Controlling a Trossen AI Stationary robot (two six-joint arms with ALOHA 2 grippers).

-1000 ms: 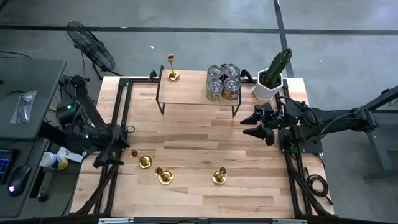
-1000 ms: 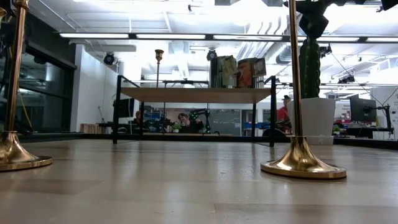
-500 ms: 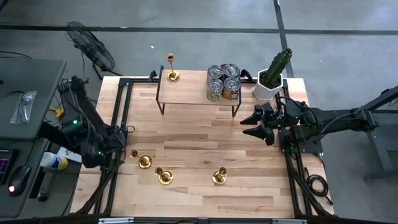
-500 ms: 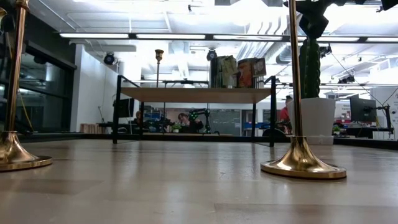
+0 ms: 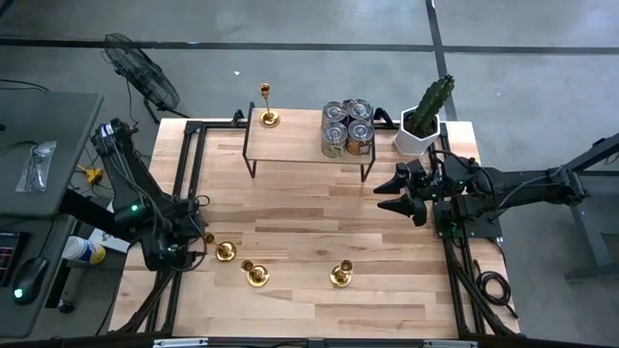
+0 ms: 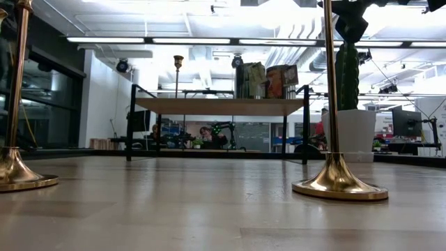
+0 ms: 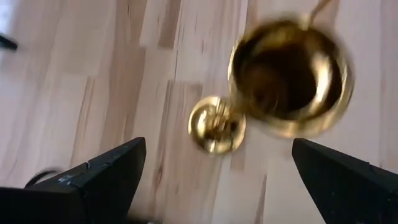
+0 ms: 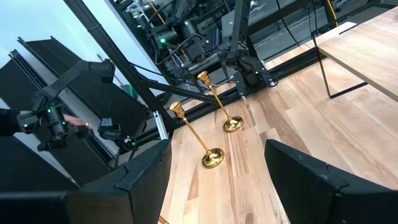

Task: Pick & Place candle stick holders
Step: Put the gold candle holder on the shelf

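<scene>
Candlesticks seen from above: three gold candle stick holders [image 5: 256, 273] stand at the table [image 5: 319, 203] front, one [image 5: 267, 103] on the shelf [image 5: 300, 145]. Left tool [image 5: 193, 242] hovers beside the leftmost holder [image 5: 224, 250]; right tool [image 5: 395, 196] waits, spread. Left wrist view: fingers [image 7: 106, 171] spread over that holder [image 7: 283, 78].

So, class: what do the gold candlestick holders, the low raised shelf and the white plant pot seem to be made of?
The gold candlestick holders: polished brass-like metal, judging by mirror-bright reflections on the flared base. The low raised shelf: pale wood board on thin black, probably metal, legs. The white plant pot: smooth, matte white, possibly ceramic or plastic; the look leaves that open.
</scene>
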